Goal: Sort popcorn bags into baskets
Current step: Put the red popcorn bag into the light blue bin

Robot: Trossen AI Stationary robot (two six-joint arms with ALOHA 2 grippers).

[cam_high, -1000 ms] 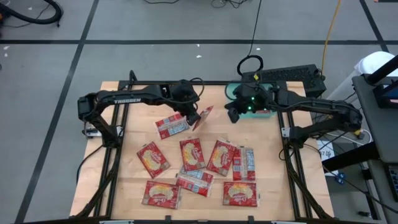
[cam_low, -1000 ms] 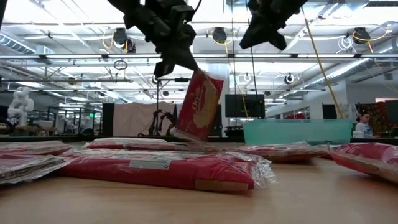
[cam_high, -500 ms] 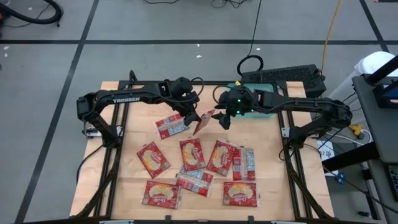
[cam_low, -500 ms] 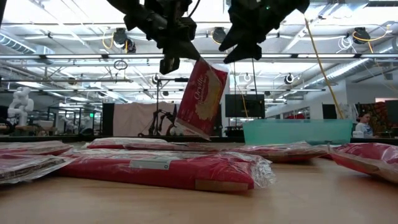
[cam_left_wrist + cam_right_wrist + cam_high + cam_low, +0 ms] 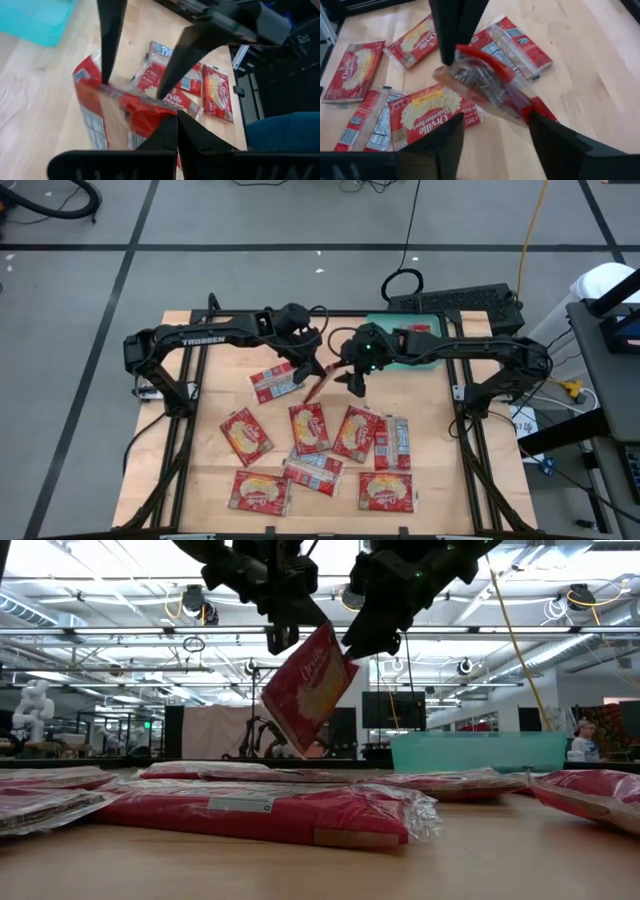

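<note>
Gripping a popcorn bag (image 5: 305, 690) aloft, left claw (image 5: 283, 637) meets right claw (image 5: 355, 645).

light wooden table (image 5: 210, 395), red popcorn bags (image 5: 310, 427) scattered flat across it, teal basket (image 5: 432, 363) at the far edge

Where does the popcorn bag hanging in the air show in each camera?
High view: lifted popcorn bag, mid-table between both claws.
Low view: bag tilted, upper centre.
Left wrist view: bag pinched in the left claw.
Right wrist view: bag between the open right claw fingers.
Shared landmark: teal basket.
</note>
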